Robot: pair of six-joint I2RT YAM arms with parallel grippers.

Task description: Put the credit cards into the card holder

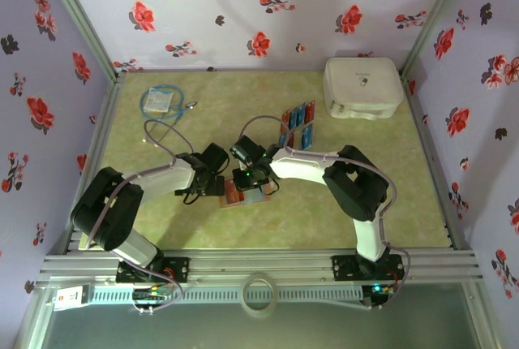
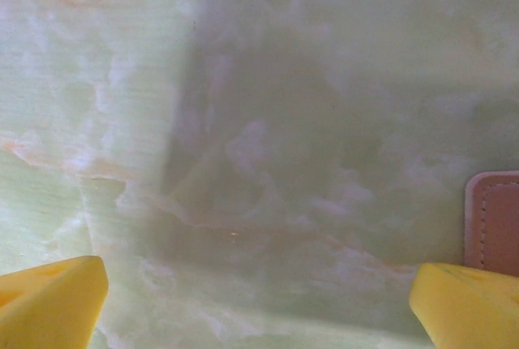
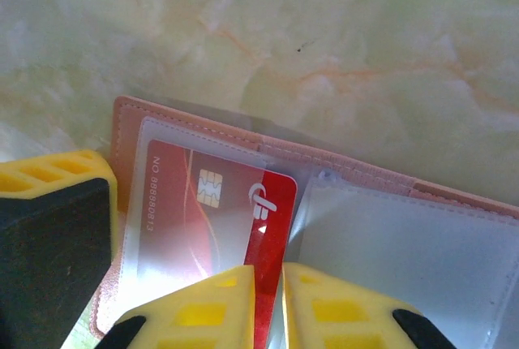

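The reddish-brown card holder (image 1: 246,197) lies open on the table between the two grippers. In the right wrist view its stitched rim (image 3: 365,172) and clear pockets show. A red credit card (image 3: 203,203) with a chip sits mostly inside the left pocket. My right gripper (image 3: 268,272) is shut on the card's bare edge. My left gripper (image 2: 259,308) is open over bare table, its right finger (image 2: 466,304) just below the holder's corner (image 2: 495,223). That finger (image 3: 49,235) stands at the holder's left edge. Several red and blue cards (image 1: 297,125) lie in rows further back.
A big white box (image 1: 362,87) stands at the back right. A coiled blue stethoscope on a packet (image 1: 162,101) lies at the back left. Floral walls close in the table on three sides.
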